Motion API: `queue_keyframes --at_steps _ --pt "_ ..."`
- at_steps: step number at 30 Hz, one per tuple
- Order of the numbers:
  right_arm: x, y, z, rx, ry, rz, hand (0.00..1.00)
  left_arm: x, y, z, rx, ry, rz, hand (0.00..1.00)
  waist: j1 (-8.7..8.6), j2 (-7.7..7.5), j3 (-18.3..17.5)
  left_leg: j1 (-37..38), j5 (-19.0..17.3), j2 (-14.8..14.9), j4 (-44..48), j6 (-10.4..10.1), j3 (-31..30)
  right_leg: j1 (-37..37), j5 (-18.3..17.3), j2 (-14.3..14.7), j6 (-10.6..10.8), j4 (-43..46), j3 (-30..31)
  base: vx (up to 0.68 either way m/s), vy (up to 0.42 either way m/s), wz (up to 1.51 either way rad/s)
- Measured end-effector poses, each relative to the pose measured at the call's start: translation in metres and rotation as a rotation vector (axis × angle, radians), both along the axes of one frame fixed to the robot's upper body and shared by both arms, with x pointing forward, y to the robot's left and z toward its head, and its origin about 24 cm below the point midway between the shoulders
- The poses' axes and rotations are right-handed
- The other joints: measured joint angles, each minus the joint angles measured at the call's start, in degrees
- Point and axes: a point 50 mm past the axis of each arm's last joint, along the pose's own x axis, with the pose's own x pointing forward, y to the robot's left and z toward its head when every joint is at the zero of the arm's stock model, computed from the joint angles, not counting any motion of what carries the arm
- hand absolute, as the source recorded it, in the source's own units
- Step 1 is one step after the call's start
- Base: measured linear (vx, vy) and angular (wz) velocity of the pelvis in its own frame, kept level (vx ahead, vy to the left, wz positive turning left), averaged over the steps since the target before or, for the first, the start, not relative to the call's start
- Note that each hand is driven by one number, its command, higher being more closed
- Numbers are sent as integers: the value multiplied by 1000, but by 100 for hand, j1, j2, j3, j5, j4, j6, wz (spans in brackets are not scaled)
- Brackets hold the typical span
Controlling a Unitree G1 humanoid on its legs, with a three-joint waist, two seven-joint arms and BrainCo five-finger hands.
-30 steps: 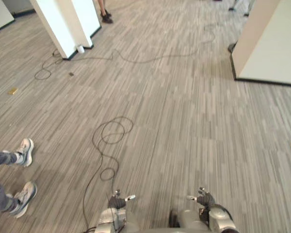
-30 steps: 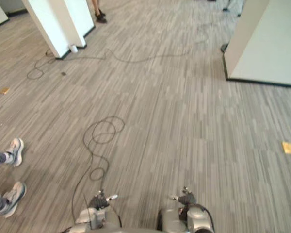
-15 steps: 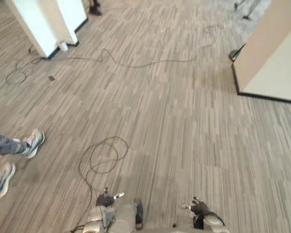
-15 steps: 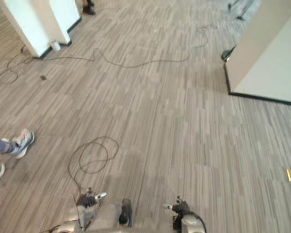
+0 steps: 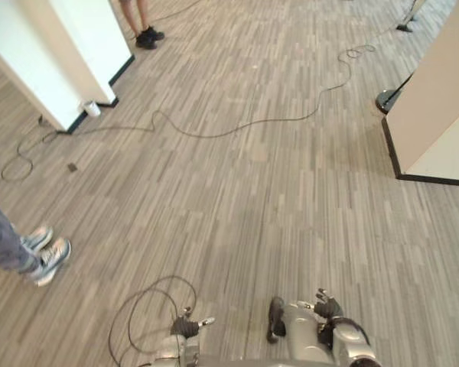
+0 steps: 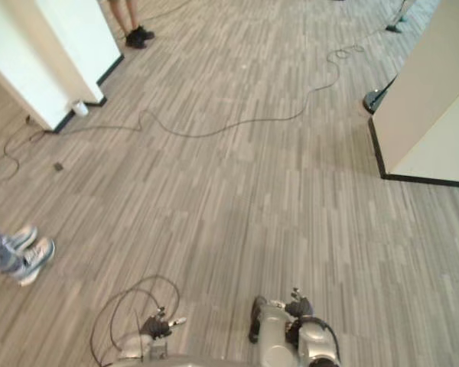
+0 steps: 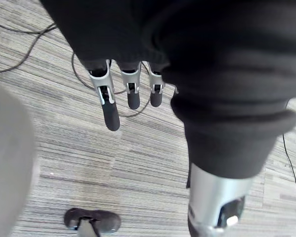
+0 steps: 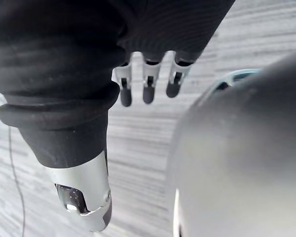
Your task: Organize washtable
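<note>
The robot stands on a grey striped floor (image 5: 275, 199), between a white partition (image 5: 69, 53) and a beige wall panel (image 5: 436, 107). Its left hand (image 5: 187, 327) and right hand (image 5: 327, 307) hang low at its sides, both with fingers straight and loose, holding nothing. A person's shoes (image 5: 47, 256) are near, on its left. Where the washtable is, I cannot tell from here. I think the step in hand is the approach: next it must find the washtable and walk to it, keeping away from the person.

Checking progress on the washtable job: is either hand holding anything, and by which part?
Nothing is held: the left hand and the right hand both hang open-fingered above the striped floor.
</note>
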Motion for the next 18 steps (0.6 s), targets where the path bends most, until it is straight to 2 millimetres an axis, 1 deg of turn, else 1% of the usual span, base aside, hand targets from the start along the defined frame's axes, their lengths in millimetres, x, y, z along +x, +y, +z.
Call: queue_keyframes --at_steps 1,2,3,4,5,6,7,8,9,10,11,12,13,14,15,16,17,18 --pt "-3 1 -1 1 11 0 0 -1 4 0 5 -2 16 0 18 12 21 -379 -99 183 889 50 70 306 -211 146 -65 -40 64 832 -201 -40" --pt "-7 3 -4 11 26 -8 0 1 10 2 19 -15 27 0 35 -67 78 -783 -433 316 1639 147 215 818 -408 254 -95 -222 174 679 -153 -40" --pt "-9 7 -5 23 32 -11 0 2 15 3 33 -21 28 0 82 -175 100 -1058 -673 290 1757 200 349 1264 -476 316 -87 -523 307 660 -138 -58" --pt "-14 12 -9 41 53 -11 0 5 21 6 45 -43 35 0 177 -332 93 -1417 -933 163 1361 254 577 1736 -486 328 -85 -985 488 510 -91 -59" --pt "-16 15 -10 45 65 2 0 7 23 8 50 -60 40 0 219 -400 79 -1632 -1029 81 1036 283 668 1949 -464 327 -56 -1195 595 765 -90 -90" --pt "-18 18 -13 52 84 10 0 13 26 12 51 -97 52 0 330 -477 89 -2104 -1176 -163 -151 392 801 2386 -406 312 49 -1600 841 641 -31 -87" --pt "-18 19 -13 55 89 8 0 15 26 13 50 -108 55 0 345 -484 94 -2285 -1158 -338 -1143 369 755 2601 -423 289 85 -1816 970 656 2 -88" --pt "-18 20 -14 58 92 7 0 15 26 14 49 -111 57 0 351 -487 95 -2360 -1080 -434 -1922 273 702 2765 -458 258 146 -1961 1075 654 120 -81" --pt "-21 20 -15 57 99 6 0 15 24 13 43 -112 59 0 367 -446 79 -2381 -834 -580 -3381 1 612 3032 -533 232 253 -2264 1257 775 216 -100" --pt "-25 16 -16 48 107 2 0 16 21 13 34 -116 54 0 444 -360 36 -2565 -747 -545 -3953 -86 603 3297 -697 263 357 -2468 1471 783 271 -96" --pt "-27 16 -16 46 114 -1 0 18 21 14 32 -124 50 0 479 -381 34 -2661 -519 -558 -3726 128 528 3428 -844 216 371 -2461 1548 706 312 -75" --pt "-33 19 -19 54 131 -4 0 21 26 16 47 -141 50 0 509 -590 -112 -2804 -339 -719 -3126 365 515 3440 -1184 26 422 -2066 1604 618 247 -38" --pt "-38 21 -21 60 144 -6 0 21 29 17 55 -141 50 0 476 -709 -157 -2845 -302 -775 -2900 431 529 3296 -1301 -93 529 -1636 1584 806 290 -32" --pt "-45 25 -23 79 158 -21 0 20 34 17 64 -134 50 0 438 -862 -226 -2823 -324 -891 -2565 694 498 2872 -1349 -249 595 -404 1554 826 269 -20" --pt "-43 34 -23 104 152 -24 0 22 42 18 87 -137 41 0 437 -1192 -246 -2637 -679 -1092 -2363 954 585 2286 -1023 -586 787 1172 1553 829 264 -7" --pt "-41 39 -23 118 150 -21 0 24 46 19 99 -133 33 0 424 -1348 -237 -2496 -864 -1215 -2300 1027 646 2012 -578 -756 948 1890 1571 820 214 25" --pt "-41 43 -24 135 160 -18 0 24 50 17 110 -106 22 0 297 -1411 -179 -2110 -1262 -1420 -2197 1178 620 1635 394 -1044 1106 3029 1471 798 155 33" --pt "-37 41 -23 130 153 -2 0 19 49 13 107 -68 11 0 297 -1369 -106 -1518 -1585 -1506 -2250 1192 589 1389 142 -1231 802 3788 1246 948 170 23"
